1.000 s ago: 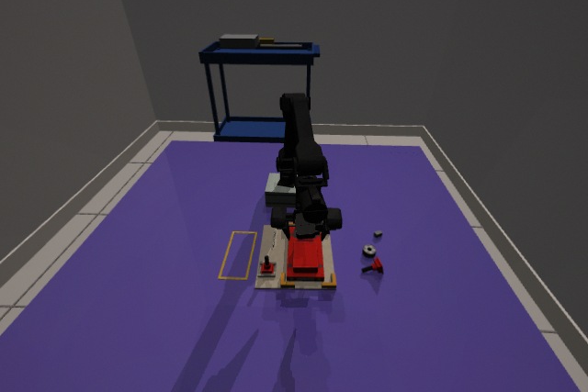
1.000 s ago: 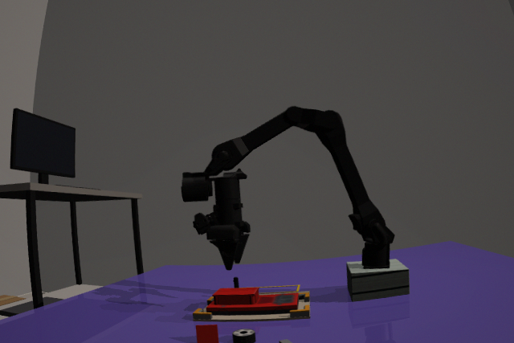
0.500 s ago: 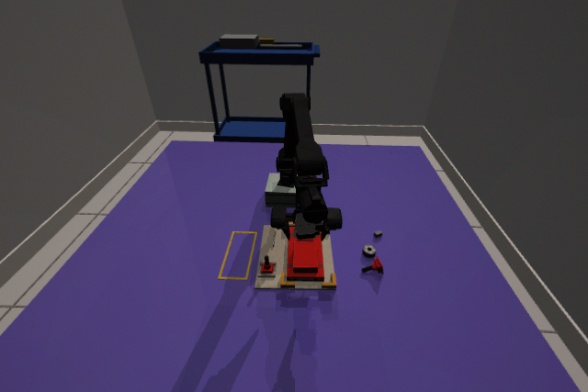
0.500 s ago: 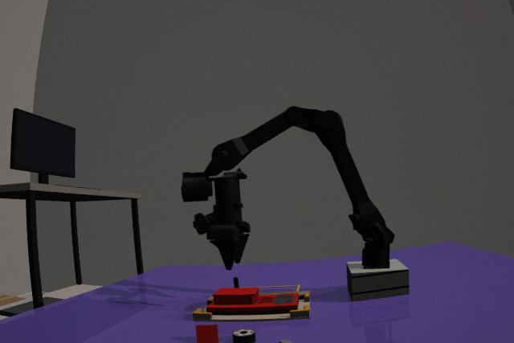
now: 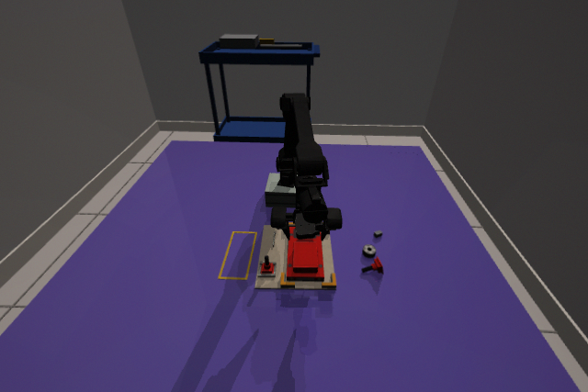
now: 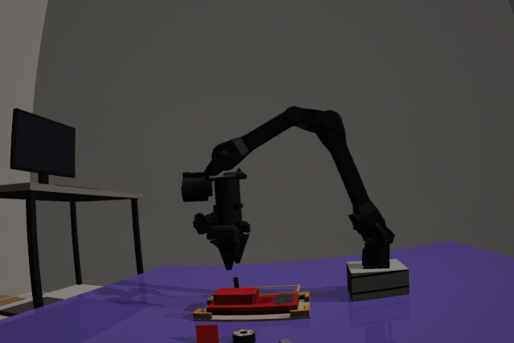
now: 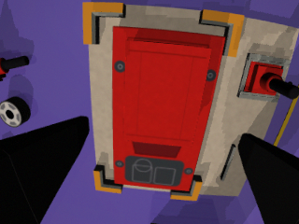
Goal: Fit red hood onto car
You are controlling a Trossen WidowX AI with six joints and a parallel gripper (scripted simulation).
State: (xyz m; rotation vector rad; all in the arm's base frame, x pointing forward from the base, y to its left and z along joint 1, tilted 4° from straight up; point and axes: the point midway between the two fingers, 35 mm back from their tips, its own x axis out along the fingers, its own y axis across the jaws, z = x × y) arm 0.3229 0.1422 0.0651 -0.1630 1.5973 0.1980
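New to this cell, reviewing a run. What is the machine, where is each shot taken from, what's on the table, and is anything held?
It is one black arm with six joints, bolted to a grey base on a purple table.

Views: the top view looks down from high in front; the exterior view is from the side; the wrist view looks straight down from the arm's own camera, past its two dark fingers.

On the table is a jig with orange corners, holding the toy car. The red hood sits on the car. Beside it are a small red stand with a peg, a wheel, a red-and-black part and a small block.

The end effector hangs above the hood, open, holding nothing.
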